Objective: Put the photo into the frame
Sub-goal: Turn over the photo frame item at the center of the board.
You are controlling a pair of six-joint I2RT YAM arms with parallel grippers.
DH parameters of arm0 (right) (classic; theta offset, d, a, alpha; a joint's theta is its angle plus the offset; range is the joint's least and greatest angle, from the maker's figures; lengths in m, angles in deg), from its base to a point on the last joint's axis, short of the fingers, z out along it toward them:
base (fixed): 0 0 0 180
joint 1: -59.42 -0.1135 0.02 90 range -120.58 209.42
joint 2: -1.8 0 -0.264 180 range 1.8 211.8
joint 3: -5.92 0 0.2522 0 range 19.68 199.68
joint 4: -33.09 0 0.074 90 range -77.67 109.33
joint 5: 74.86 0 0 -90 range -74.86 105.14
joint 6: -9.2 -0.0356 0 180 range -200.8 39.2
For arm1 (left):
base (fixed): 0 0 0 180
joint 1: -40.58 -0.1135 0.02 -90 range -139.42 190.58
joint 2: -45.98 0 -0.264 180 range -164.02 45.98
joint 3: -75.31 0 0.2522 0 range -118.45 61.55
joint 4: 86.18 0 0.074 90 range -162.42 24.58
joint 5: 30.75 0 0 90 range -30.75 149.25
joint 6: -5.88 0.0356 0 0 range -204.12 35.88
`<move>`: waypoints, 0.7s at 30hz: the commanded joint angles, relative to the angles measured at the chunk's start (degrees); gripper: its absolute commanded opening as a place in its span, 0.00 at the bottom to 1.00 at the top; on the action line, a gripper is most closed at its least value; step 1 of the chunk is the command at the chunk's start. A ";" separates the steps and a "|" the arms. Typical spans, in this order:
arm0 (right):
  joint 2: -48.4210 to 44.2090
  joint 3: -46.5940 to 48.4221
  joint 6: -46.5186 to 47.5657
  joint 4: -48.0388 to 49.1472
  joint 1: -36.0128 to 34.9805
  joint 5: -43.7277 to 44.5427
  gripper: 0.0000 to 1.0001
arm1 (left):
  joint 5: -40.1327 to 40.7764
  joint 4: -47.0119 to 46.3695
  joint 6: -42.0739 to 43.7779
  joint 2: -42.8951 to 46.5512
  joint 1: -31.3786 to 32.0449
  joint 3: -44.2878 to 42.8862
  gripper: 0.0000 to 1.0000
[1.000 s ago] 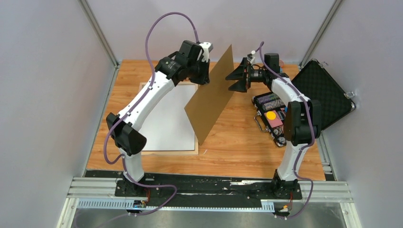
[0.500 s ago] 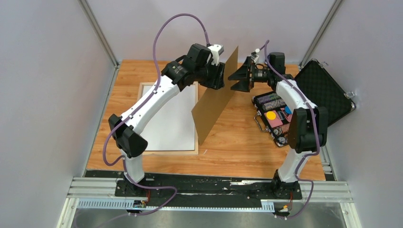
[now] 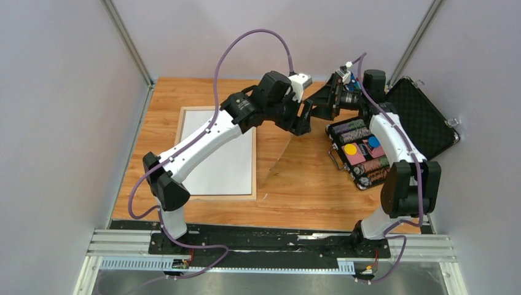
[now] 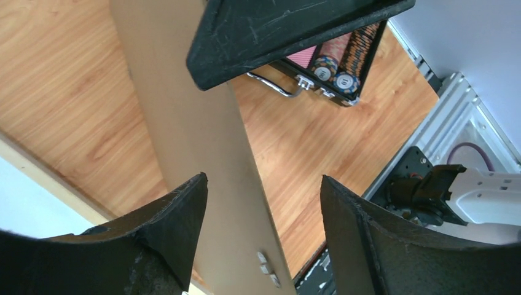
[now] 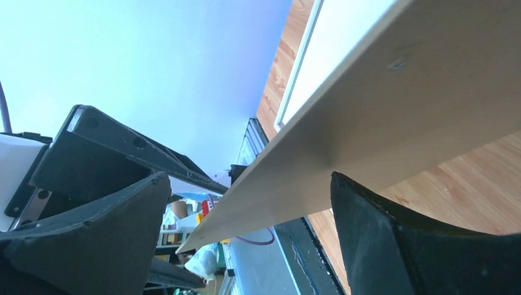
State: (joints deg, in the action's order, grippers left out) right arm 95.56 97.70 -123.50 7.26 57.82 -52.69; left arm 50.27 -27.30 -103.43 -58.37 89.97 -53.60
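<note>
The frame [image 3: 216, 196] is seen lying flat at 9 o'clock on the table [image 3: 307, 196], its pale wooden rim enclosing a plain white rectangle. The photo, with its printed picture, is not shown in any view. Whether the white rectangle is the print lying face down or only the frame's own face cannot be told. The brown backing board [image 4: 190, 123] is out of the frame and stands nearly edge-on to the top camera, running from the table's middle up towards 1 o'clock, where both arms meet. The left gripper [image 4: 263, 179] is spread: the board passes between its jaws, and bare table is visible between the board and one jaw, so nothing is pinched there. The right gripper [image 5: 250, 177] is likewise spread wide, with the board slanting across the gap and apparently resting against one jaw only. An open chip case [image 3: 359, 153] is seen at 3 o'clock, just beside the right arm. The task is judged to be in its middle stage. The frame has been opened and the board is clear of it. Unless the photo already lies inside, it is yet to be laid in. The board is then to be put back on top.
</note>
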 commanded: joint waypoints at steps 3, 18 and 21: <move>-7.60 -3.36 4.68 -4.54 0.99 7.85 1.00 | -0.25 -2.00 0.50 2.50 1.44 -0.81 0.80; -12.01 -12.33 11.91 -11.06 0.99 23.69 0.85 | 5.88 -0.43 6.85 6.77 0.88 -0.14 0.93; -12.91 -13.92 12.80 -11.05 0.99 25.60 0.77 | 5.86 -0.58 7.44 8.04 -0.85 1.02 0.94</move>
State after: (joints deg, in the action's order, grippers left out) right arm 85.90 84.98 -112.62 -4.00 58.89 -30.29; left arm 54.38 -27.03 -98.71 -54.48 90.84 -53.38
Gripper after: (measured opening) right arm 0.820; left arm 0.931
